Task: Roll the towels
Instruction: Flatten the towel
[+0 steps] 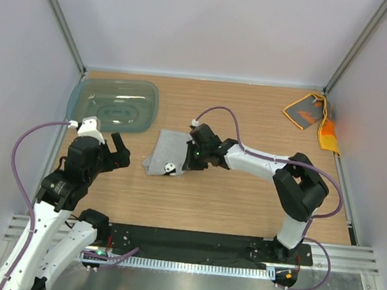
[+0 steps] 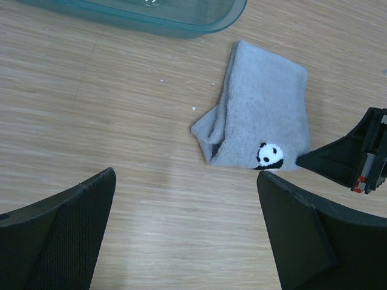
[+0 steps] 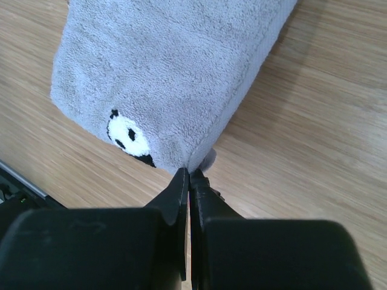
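The light grey towel (image 1: 165, 151) lies folded on the wooden table, a small panda patch at its near corner (image 2: 268, 155). My right gripper (image 3: 189, 175) is shut, its tips pinching the towel's (image 3: 163, 72) near corner beside the panda; in the top view the right gripper (image 1: 190, 160) sits at the towel's right edge. The left gripper (image 1: 119, 154) hovers left of the towel, open with only bare wood between its fingers (image 2: 186, 181). The orange towel (image 1: 309, 114) with a grey face lies crumpled at the far right corner.
A translucent teal tub (image 1: 115, 103) lies upside down at the far left, just beyond the left gripper. The enclosure walls stand close on both sides; the right arm's cable arcs above the table.
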Robot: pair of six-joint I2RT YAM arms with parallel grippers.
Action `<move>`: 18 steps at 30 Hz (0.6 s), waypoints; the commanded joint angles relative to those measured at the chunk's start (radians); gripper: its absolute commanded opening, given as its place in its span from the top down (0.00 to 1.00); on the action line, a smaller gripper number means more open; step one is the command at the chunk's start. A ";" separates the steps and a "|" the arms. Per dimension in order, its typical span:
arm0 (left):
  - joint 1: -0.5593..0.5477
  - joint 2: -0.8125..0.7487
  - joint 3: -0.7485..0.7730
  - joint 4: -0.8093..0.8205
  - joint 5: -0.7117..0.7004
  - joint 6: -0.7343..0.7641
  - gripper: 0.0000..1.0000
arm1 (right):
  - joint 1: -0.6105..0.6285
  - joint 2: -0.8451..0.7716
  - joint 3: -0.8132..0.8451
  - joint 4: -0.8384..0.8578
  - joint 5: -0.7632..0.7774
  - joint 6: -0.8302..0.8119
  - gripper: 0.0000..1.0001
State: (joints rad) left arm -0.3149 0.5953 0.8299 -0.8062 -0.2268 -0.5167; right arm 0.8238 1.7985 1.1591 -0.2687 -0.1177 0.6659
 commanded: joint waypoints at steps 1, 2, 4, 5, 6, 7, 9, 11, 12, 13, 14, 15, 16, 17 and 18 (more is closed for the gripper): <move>-0.003 -0.003 0.034 -0.001 -0.017 -0.003 0.00 | 0.011 -0.106 0.076 -0.047 0.016 -0.011 0.99; -0.003 -0.003 0.032 -0.002 -0.017 -0.002 0.00 | 0.014 -0.164 0.089 -0.064 0.024 -0.015 0.99; -0.003 -0.003 0.034 -0.001 -0.017 -0.002 0.00 | 0.017 -0.224 0.141 -0.118 0.045 -0.020 0.99; -0.003 -0.003 0.034 -0.001 -0.017 -0.002 0.00 | 0.026 -0.255 0.161 -0.139 0.055 -0.022 0.99; -0.003 -0.003 0.034 -0.001 -0.019 -0.002 0.00 | 0.028 -0.304 0.180 -0.174 0.075 -0.028 0.99; -0.003 -0.002 0.032 -0.002 -0.017 -0.002 0.00 | 0.032 -0.329 0.213 -0.188 0.082 -0.031 0.99; -0.003 0.000 0.034 -0.001 -0.016 -0.002 0.00 | 0.034 -0.362 0.234 -0.217 0.085 -0.029 0.96; -0.003 0.001 0.034 -0.001 -0.017 -0.002 0.00 | 0.034 -0.358 0.241 -0.233 0.067 -0.041 0.46; -0.003 0.003 0.035 -0.001 -0.017 -0.002 0.00 | 0.034 -0.331 0.241 -0.266 0.069 -0.060 0.28; -0.001 0.003 0.035 -0.001 -0.017 -0.002 0.00 | 0.034 -0.314 0.240 -0.291 0.090 -0.068 0.15; -0.003 0.004 0.035 -0.002 -0.019 -0.002 0.00 | 0.034 -0.291 0.238 -0.350 0.107 -0.077 0.13; -0.003 0.004 0.035 -0.004 -0.023 -0.003 0.00 | 0.032 -0.274 0.234 -0.371 0.113 -0.084 0.13; -0.001 0.004 0.035 -0.002 -0.025 -0.005 0.00 | 0.034 -0.252 0.203 -0.380 0.175 -0.086 0.12; -0.001 0.006 0.035 -0.002 -0.023 -0.003 0.00 | 0.034 -0.249 0.182 -0.379 0.191 -0.085 0.12; -0.003 0.008 0.035 -0.004 -0.023 -0.003 0.00 | 0.034 -0.248 0.160 -0.371 0.203 -0.080 0.12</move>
State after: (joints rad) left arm -0.3149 0.5983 0.8299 -0.8062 -0.2287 -0.5167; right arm 0.8536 1.4803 1.3960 -0.5049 0.0032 0.6067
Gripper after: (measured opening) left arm 0.996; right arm 0.873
